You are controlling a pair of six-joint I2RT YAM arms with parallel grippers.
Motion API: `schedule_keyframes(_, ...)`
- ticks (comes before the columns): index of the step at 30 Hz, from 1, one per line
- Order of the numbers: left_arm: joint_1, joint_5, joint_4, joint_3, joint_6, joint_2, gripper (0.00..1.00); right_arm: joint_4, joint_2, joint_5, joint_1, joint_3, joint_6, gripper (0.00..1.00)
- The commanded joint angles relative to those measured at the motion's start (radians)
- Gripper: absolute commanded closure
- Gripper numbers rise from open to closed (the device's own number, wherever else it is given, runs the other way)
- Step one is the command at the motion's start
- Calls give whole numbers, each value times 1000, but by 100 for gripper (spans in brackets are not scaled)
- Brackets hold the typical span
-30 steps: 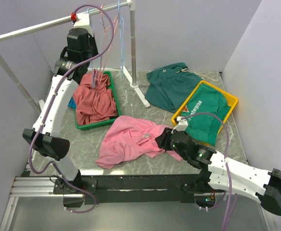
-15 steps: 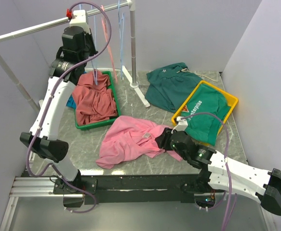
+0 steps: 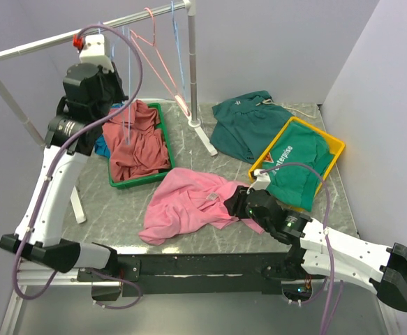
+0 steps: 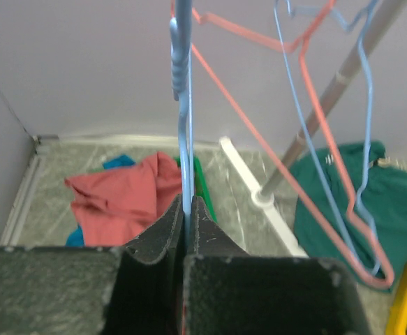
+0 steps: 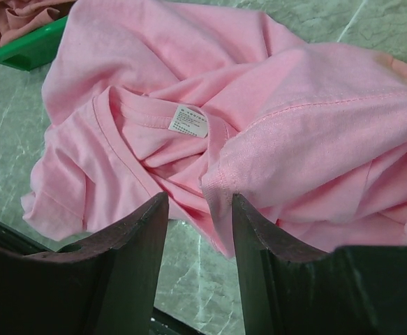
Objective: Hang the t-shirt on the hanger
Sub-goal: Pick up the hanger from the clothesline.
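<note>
Marble-patterned tabletop (image 3: 125,204) between pale walls (image 3: 273,42) bears the t-shirt (image 3: 186,199).

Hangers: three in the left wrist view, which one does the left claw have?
The light-blue wire hanger seen edge-on, pinched between the shut left claw. The pink hanger and the other blue hanger hang off to the side, untouched.

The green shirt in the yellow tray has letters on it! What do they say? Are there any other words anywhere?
"enterprise": white letters on the green shirt in the yellow tray.
White tag at the collar of the pink t-shirt: print too small to read.
No other words or numbers can be read.
</note>
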Motion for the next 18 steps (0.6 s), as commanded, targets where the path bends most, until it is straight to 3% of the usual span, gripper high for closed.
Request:
schedule_keyframes(1,1,63,-7,-108,-35,-126,99,26,-2,9,6,44,-17,50)
schedule_keyframes(10,0,136,-147,-329,-50,-436,99,-32,-32,37,6,59,-32,50)
schedule_keyframes(14,0,159,-216,-371,-48,-582,99,-52,-43,63,5,64,-23,50)
schedule_keyframes(18,0,283,-245,-340,-32,-662,99,-75,-60,97,6,70,-22,52)
